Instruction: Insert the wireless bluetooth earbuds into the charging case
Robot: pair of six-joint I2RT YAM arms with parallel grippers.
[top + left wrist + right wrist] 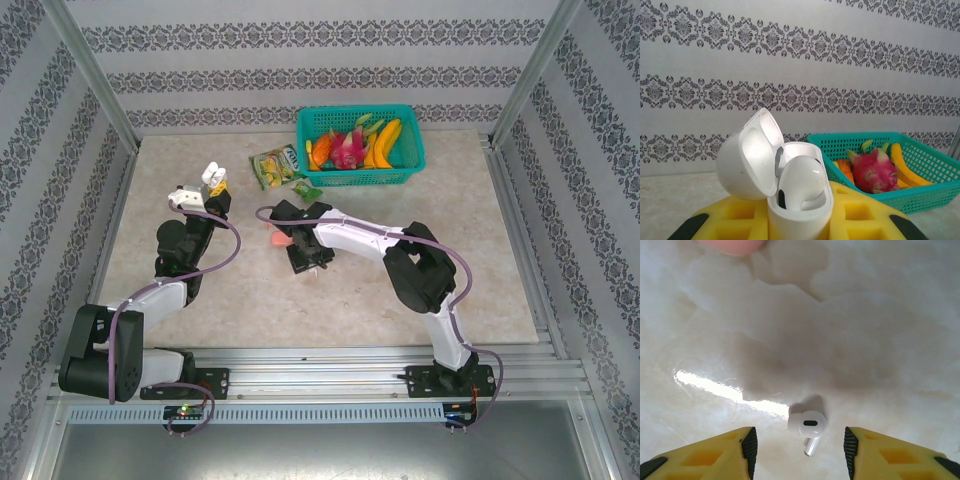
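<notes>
right gripper [799,450] hangs low over the pale glossy marbled tabletop [880,340], jaws parted partway and empty. the yellow blocky fingers [715,457] have black ribbed inner edges. a small white glossy plastic stemmed earbud [809,427] lies flat on the table right between the two fingertips. it touches neither and sits a touch closer to the finger on the view's right. its long axis runs fore-aft from the gripper: rounded bulb with a dark oval vent away from the wrist, thin stem pointing back toward it. that is roughly crosswise to the closing line, so the jaws would likely pinch it across its sides (smooth and tiny, looks easy to squirt out). the right arm is clearly the nearer one and probably just needs to drop straight down and close. a blurred pink rounded object [732,245] sits ahead of the gripper, well apart from the bud; can't tell what it is.

left gripper [205,192] is off to the left, well apart from the loose bud. it is clamped on a white pebble-shaped hard plastic charging case [795,205] held upright, hinged lid [747,155] flipped open to the left. a second white earbud [800,182] is already seated in one well, and the slot beside it looks free.
</notes>
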